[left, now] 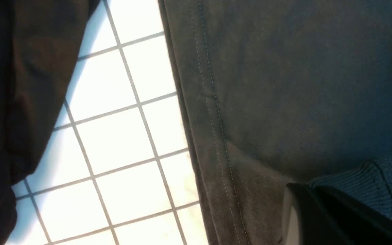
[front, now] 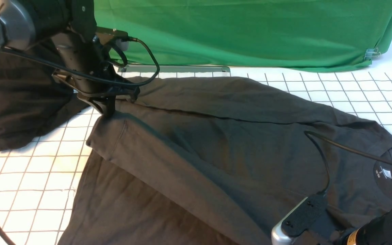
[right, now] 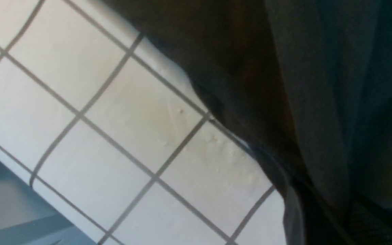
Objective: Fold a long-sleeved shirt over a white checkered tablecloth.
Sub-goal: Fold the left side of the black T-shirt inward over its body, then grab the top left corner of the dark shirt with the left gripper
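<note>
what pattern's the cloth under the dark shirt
White tablecloth, thin dark grid lines; best in left wrist view.

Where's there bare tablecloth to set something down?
Near left, bare tablecloth between the black garment and the shirt; far right, more between the green cloth and the shirt's shoulder. The middle is all shirt, left claw at its corner.

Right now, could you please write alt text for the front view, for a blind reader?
A dark long-sleeved shirt lies across a white checkered tablecloth; the left pincer pinches its fabric at upper left. The right arm enters bottom right; green fabric hangs behind.
</note>
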`<state>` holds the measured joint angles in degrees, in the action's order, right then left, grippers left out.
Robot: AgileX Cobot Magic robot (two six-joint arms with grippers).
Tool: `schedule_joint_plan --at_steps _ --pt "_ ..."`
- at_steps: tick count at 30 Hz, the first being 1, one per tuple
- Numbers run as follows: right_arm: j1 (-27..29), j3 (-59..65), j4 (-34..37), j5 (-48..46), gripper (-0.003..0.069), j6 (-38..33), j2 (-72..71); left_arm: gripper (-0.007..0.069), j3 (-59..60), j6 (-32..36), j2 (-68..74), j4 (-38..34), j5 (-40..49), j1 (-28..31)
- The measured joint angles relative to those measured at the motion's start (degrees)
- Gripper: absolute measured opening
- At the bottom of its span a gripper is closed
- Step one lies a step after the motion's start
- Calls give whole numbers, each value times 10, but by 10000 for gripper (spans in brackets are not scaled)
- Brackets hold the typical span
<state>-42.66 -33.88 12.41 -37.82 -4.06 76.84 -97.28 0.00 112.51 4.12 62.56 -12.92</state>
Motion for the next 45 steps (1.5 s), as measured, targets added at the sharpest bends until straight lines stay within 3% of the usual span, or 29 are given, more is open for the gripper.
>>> schedule_joint_plan --at_steps 4,9,12,15,18,19,22,24,34,45 --pt "-1 0 0 -2 83 1 0 17 0 5 5 -2 0 0" --pt "-1 0 2 -21 298 34 -1 60 0 14 20 12 -5 0" --pt "-1 0 2 -32 365 48 -7 114 0 15 23 21 -9 0" --pt "-1 0 2 -47 422 59 -26 239 0 17 24 31 -9 0" --pt "-1 -2 2 -54 435 64 -57 374 0 18 24 52 -18 0" --pt "-1 -2 2 -55 435 65 -62 381 0 15 24 55 -20 0" --pt "-1 -19 2 -62 439 74 -101 458 0 -52 24 96 -47 1" --pt "-1 -35 3 -62 439 76 -126 463 0 -86 24 94 -68 9" --pt "-1 -86 1 -38 439 76 -156 411 -2 -92 82 37 -239 52" --pt "-1 -87 -2 -29 439 76 -156 409 -31 -101 167 23 -349 53"
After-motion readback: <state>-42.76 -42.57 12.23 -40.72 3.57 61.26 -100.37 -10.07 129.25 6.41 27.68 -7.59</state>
